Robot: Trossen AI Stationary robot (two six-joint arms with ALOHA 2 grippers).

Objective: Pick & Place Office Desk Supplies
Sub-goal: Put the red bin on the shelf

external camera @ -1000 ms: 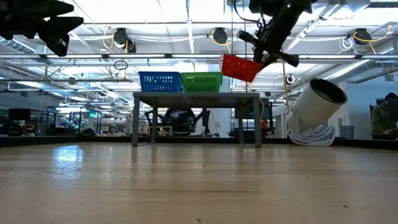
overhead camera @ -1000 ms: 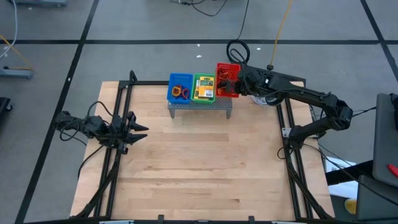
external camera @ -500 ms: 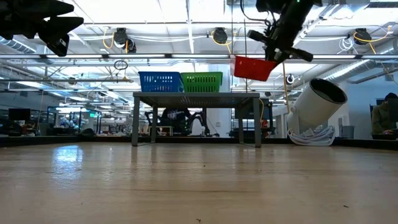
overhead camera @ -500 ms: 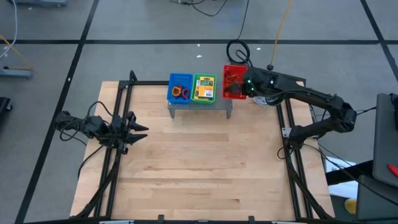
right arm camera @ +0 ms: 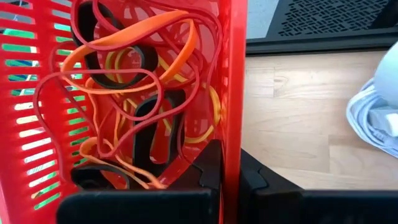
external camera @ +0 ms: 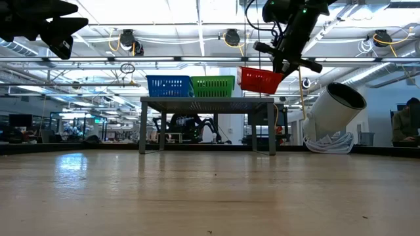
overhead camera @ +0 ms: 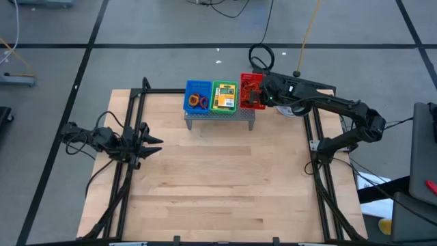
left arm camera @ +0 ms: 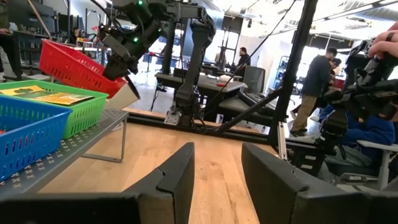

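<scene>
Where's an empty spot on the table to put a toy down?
The bare wooden tabletop in front of the grey perforated metal shelf, between the two arms, is free. The shelf is crowded: blue plastic basket, green plastic basket, and the right claw holding the red plastic basket.

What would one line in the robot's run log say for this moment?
right gripper: shut on red basket wall, above shelf end | basket: rubber bands inside | left gripper: open, idle at table's left edge

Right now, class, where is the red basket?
In the high view the red basket hangs at the grey shelf's right end, beside the green basket, gripped on its wall by the right gripper.
</scene>
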